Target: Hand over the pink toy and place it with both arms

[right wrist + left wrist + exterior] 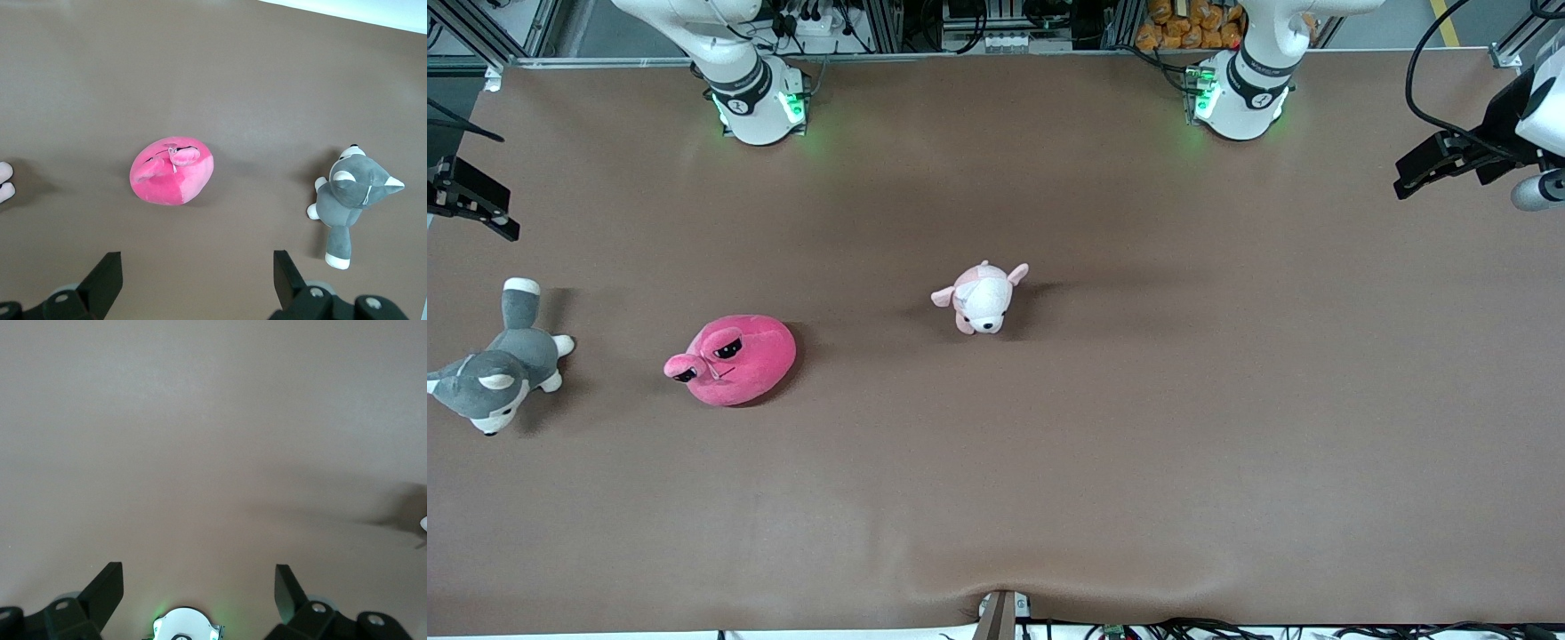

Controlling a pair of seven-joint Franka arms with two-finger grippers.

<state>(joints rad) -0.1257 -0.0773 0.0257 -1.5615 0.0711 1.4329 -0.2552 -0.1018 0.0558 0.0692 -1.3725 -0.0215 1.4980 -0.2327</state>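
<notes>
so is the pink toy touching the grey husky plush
No, the pink toy lies apart from the grey husky, with bare table showing between them.

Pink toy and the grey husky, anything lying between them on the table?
Nothing: in the front view only bare brown table separates the pink toy from the grey husky.
</notes>
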